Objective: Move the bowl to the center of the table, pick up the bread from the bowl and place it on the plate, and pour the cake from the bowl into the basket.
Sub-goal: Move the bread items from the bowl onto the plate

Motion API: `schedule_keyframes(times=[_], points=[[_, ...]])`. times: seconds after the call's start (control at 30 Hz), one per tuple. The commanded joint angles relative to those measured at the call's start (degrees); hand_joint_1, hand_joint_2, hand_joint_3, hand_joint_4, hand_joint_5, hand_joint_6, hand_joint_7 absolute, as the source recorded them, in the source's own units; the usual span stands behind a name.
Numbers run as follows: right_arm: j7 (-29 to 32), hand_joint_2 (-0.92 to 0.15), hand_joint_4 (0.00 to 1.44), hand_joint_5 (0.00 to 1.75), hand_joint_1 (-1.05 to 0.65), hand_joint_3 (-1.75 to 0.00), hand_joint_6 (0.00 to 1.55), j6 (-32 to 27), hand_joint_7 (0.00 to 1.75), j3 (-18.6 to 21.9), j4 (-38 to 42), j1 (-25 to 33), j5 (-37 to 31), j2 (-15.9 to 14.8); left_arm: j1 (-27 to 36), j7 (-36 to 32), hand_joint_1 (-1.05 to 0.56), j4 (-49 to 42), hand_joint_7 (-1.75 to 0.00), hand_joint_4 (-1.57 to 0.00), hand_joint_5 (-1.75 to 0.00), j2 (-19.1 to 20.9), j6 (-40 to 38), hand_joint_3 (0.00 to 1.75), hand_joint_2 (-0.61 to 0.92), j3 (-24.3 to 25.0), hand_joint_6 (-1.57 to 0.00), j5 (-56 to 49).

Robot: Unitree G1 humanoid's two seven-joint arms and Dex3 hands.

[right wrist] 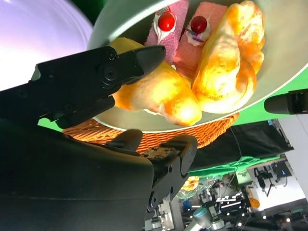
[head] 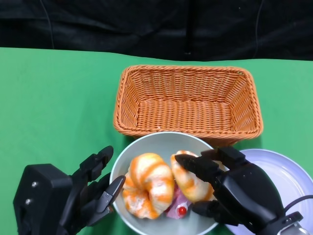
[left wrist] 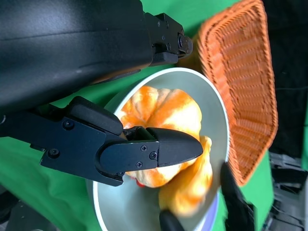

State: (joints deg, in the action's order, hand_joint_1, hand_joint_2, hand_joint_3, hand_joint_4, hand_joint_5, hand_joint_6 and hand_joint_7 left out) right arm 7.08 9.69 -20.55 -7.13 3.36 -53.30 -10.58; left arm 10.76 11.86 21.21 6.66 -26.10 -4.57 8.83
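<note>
A grey bowl (head: 155, 143) sits at the near middle of the table with two orange-striped breads and pink cherry-topped cake (head: 178, 208) in it. My right hand (head: 234, 191) reaches in from the right and its fingers (head: 195, 165) wrap the right-hand bread (head: 190, 185). The right wrist view shows that bread (right wrist: 161, 94) between my right hand's fingers (right wrist: 120, 65), with two cake pieces (right wrist: 163, 29) behind it. The other bread (head: 146, 185) lies loose at the bowl's left. My left hand (head: 83, 196) hovers open at the bowl's left rim, one finger (left wrist: 168, 147) over the edge.
An orange wicker basket (head: 188, 100) stands just behind the bowl, nothing in it. A white plate (head: 281, 171) lies to the right, partly under my right hand. Green cloth covers the table, with open room on the left. A black backdrop runs along the far edge.
</note>
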Motion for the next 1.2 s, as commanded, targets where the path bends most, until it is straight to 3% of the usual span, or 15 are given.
schedule_keyframes(times=[0.03,0.07,0.1,0.13,0.17,0.2,0.23,0.27,0.3,0.33,0.47,0.63,0.83,1.03,1.2], points=[[4.5,-0.87,0.8,0.32,-0.03,-0.01,0.79,2.5,0.07,-0.1,4.8,-1.4,1.7,-1.0,1.3,-0.4,-0.79,1.7,-0.02,-0.15,-0.08,0.5,0.8,0.53,0.92,1.1,-0.12,0.1],[6.6,-0.89,1.04,0.41,-0.06,-0.02,0.98,4.2,0.14,-0.1,6.1,-2.0,2.3,-1.1,1.5,-0.4,-0.78,1.8,-0.02,-0.16,-0.08,0.4,0.9,0.53,0.92,1.2,-0.12,0.2],[8.4,-0.9,1.12,0.55,-0.06,-0.02,1.1,6.0,0.15,-0.2,7.3,-2.6,3.0,-1.1,1.7,-0.3,-0.78,1.9,-0.02,-0.16,-0.08,0.4,1.0,0.53,0.92,1.3,-0.12,0.3],[9.6,-0.9,1.1,0.93,-0.04,-0.05,1.22,7.2,0.16,-0.2,8.1,-3.0,3.5,-1.1,1.8,-0.3,-0.78,1.9,-0.02,-0.16,-0.08,0.3,1.1,0.53,0.92,1.4,-0.13,0.3],[11.2,-0.9,1.06,1.17,-0.03,-0.08,1.29,8.7,0.16,-0.3,9.1,-3.3,4.2,-0.9,1.9,-0.2,-0.78,1.9,-0.02,-0.16,-0.08,0.2,1.2,0.53,0.92,1.5,-0.13,0.4],[12.4,-0.7,1.02,1.5,0.0,-0.54,1.29,9.9,0.49,-0.3,9.8,-3.6,4.7,-0.8,1.9,-0.2,-0.77,1.9,-0.02,-0.16,-0.08,0.1,1.3,0.53,0.92,1.5,-0.13,0.4],[13.2,-0.52,1.0,1.62,0.01,-0.9,1.2,10.6,0.76,-0.3,10.4,-3.8,5.1,-0.8,2.0,-0.2,-0.77,1.9,-0.02,-0.16,-0.08,0.1,1.4,0.53,0.92,1.5,-0.13,0.4],[14.5,-0.42,0.99,1.68,0.01,-1.09,1.15,11.7,0.92,-0.4,11.0,-3.9,5.6,-0.5,2.1,-0.1,-0.77,2.0,-0.02,-0.16,-0.08,0.0,1.3,0.54,0.92,1.6,-0.13,0.5],[15.6,-0.33,0.99,1.72,0.0,-1.31,1.01,12.5,1.29,-0.5,11.4,-4.1,5.8,-0.2,2.2,0.0,-0.76,2.1,-0.02,-0.16,-0.08,0.0,1.5,0.54,0.92,1.6,-0.13,0.5],[17.0,-0.3,0.99,1.73,-0.01,-1.39,0.94,13.3,1.43,-0.6,11.6,-4.2,5.8,0.1,2.3,0.1,-0.76,2.1,-0.02,-0.16,-0.08,-0.1,1.9,0.54,0.92,1.6,-0.13,0.5],[22.5,-0.22,1.0,1.75,-0.02,-1.52,0.86,16.4,1.61,-0.7,12.4,-4.9,5.9,0.9,2.9,0.2,-0.74,2.3,-0.02,-0.18,-0.08,-0.6,3.1,0.54,0.92,1.8,-0.14,0.9],[27.1,-0.2,1.01,1.75,-0.06,-1.62,0.86,19.5,1.6,-0.2,12.0,-5.4,5.6,1.3,3.3,-0.1,-0.73,2.9,-0.02,-0.19,-0.08,-0.7,3.6,0.55,0.92,1.9,-0.15,0.8],[27.8,-0.14,1.01,1.75,-0.11,-1.74,0.87,21.7,1.57,1.2,8.7,-4.8,7.6,1.6,4.1,0.3,-0.72,3.4,-0.01,-0.19,-0.07,-0.6,3.9,0.54,0.92,2.2,-0.15,1.4],[22.3,-0.08,1.03,1.75,-0.13,-1.75,0.89,22.0,1.57,3.3,1.4,-0.9,17.4,2.7,5.0,0.8,-0.71,3.4,-0.01,-0.19,-0.07,-0.3,4.7,0.55,0.92,2.7,-0.15,2.7],[15.2,-0.14,1.0,1.74,-0.07,-1.75,0.91,19.0,1.49,4.2,-5.2,3.1,27.0,4.8,5.2,1.2,-0.7,3.2,-0.01,-0.18,-0.06,-0.2,4.9,0.55,0.92,3.2,-0.15,3.6]])
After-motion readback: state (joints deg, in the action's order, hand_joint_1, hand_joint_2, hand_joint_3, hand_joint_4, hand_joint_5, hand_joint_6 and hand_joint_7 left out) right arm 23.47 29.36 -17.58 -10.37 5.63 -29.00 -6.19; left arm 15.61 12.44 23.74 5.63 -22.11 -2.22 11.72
